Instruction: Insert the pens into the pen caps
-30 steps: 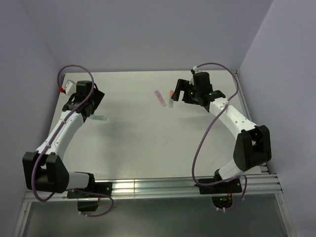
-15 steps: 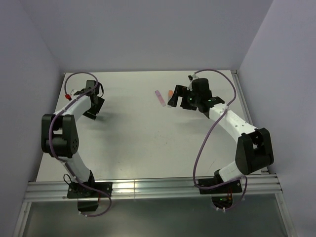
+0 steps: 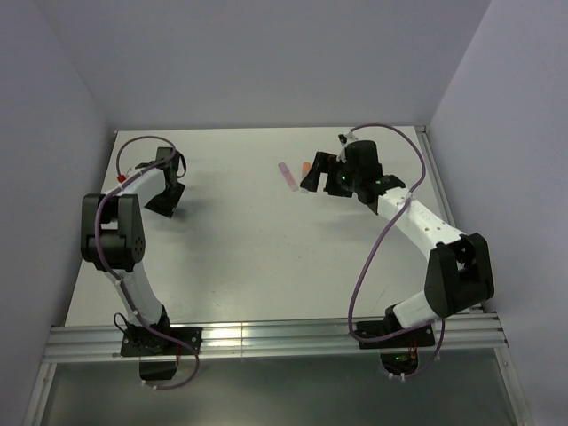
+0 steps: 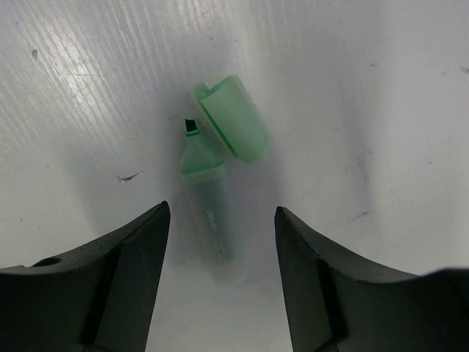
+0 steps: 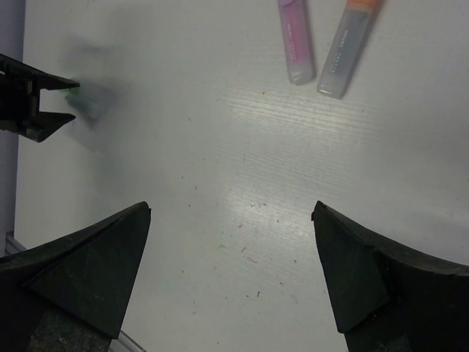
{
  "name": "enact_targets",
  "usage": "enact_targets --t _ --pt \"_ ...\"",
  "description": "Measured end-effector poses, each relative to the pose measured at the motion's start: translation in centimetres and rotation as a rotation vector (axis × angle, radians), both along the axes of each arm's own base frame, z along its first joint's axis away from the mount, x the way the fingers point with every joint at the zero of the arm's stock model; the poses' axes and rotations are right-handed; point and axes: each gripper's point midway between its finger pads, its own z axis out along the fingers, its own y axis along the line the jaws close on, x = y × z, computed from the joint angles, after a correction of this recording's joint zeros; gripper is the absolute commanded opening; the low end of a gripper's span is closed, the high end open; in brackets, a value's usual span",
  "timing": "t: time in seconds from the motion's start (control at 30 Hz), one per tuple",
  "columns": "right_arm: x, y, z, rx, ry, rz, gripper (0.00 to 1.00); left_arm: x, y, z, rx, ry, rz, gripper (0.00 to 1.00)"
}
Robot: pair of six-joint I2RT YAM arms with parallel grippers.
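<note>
In the left wrist view an uncapped mint-green pen (image 4: 211, 220) lies flat on the white table. Its green cap (image 4: 233, 119) lies loose beside the tip. My left gripper (image 4: 221, 208) is open and low, with a finger on each side of the pen's rear end, not touching it. In the top view the left gripper (image 3: 165, 190) hides this pen. My right gripper (image 5: 231, 210) is open and empty above bare table. A pink pen (image 5: 296, 38) and a pale pen with an orange end (image 5: 343, 53) lie ahead of it. The pink pen also shows in the top view (image 3: 287, 174). No other loose caps show.
The white table (image 3: 257, 248) is walled at the back and on both sides. A metal rail (image 3: 266, 337) runs along the near edge by the arm bases. The left arm's purple cable (image 3: 142, 142) loops beside its wrist.
The left gripper has come down over the green pen. The right gripper has shifted slightly left.
</note>
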Motion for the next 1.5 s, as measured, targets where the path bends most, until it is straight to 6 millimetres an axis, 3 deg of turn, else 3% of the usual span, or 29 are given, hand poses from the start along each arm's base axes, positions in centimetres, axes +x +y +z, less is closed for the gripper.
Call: enact_targets --t 0.43,0.6,0.63,0.93,1.0,1.07,1.33,1.5 --pt "-0.1 0.3 0.2 0.012 -0.002 0.013 1.00 -0.4 0.4 -1.5 0.009 0.042 0.009 0.44" --pt "-0.1 0.3 0.2 0.013 -0.002 0.016 1.00 -0.7 0.5 -1.7 0.013 0.041 0.013 0.17" --pt "-0.1 0.3 0.2 0.013 -0.002 0.016 1.00 -0.6 0.5 -1.7 0.014 0.034 0.013 0.02" --pt "-0.9 1.0 1.9 0.053 -0.033 0.062 1.00 -1.4 -0.6 -1.2 -0.002 -0.010 -0.041 0.00" --pt "-1.3 1.7 2.7 0.091 -0.044 0.106 1.00 -2.2 -1.9 -0.3 -0.013 -0.021 -0.093 0.00" --pt "-1.8 2.6 3.4 0.132 -0.054 0.148 1.00 -2.2 -3.7 1.8 -0.020 -0.068 -0.166 0.00" --pt "-5.3 7.6 5.6 0.254 -0.071 0.356 1.00 -1.6 -13.5 13.9 -0.068 -0.401 -0.480 0.00" --pt "-7.2 10.0 6.8 0.296 -0.079 0.440 0.95 -2.1 -17.9 16.4 -0.107 -0.469 -0.607 0.00"
